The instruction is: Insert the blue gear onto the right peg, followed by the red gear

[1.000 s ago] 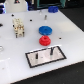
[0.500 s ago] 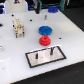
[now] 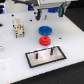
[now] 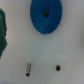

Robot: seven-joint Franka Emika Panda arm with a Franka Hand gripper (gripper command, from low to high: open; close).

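The tool (image 3: 48, 13) hangs high over the white desk (image 3: 15, 55), its fingers spread apart and holding nothing. Right below it lies the blue gear (image 3: 45, 30), touching the red gear (image 3: 45, 40). Farther off stands the right peg (image 3: 51, 51).

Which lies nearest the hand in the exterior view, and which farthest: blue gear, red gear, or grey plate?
1. Blue gear, just below the hand.
2. Red gear, touching the blue gear's near edge.
3. Grey plate, farthest, toward the front.

Gripper (image 3: 49, 13) slightly lower than before, above the blue gear (image 3: 46, 29) (fingers apart).
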